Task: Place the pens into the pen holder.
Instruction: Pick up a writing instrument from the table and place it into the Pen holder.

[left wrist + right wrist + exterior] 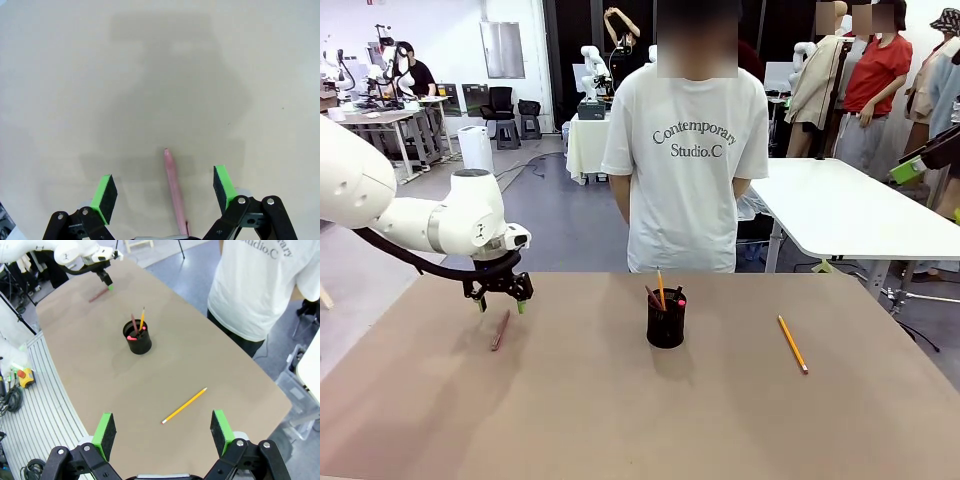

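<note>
I am holding my left claw spread wide, gripping nothing. Its green pads are hanging low over the table on my left side. A reddish-brown pen is lying flat between the two fingers, touching neither, with its pointed end reaching past the pads. From the front, this left claw is sitting just above the far end of that pen.

I am holding my right claw equally wide and empty, high above the table's right side and looking down on it. Below it, a yellow-orange pencil is lying flat on the bare tabletop, well apart from everything else; from the front the pencil is slanting away to the right of centre.

Between the two loose sticks, near the middle of the table, the black pen holder is standing upright. Three sticks are leaning inside it: a yellow-orange one, a reddish-brown one and a pink-tipped one.

Beyond the far edge, a person in a white T-shirt is standing and facing me, arms down.
</note>
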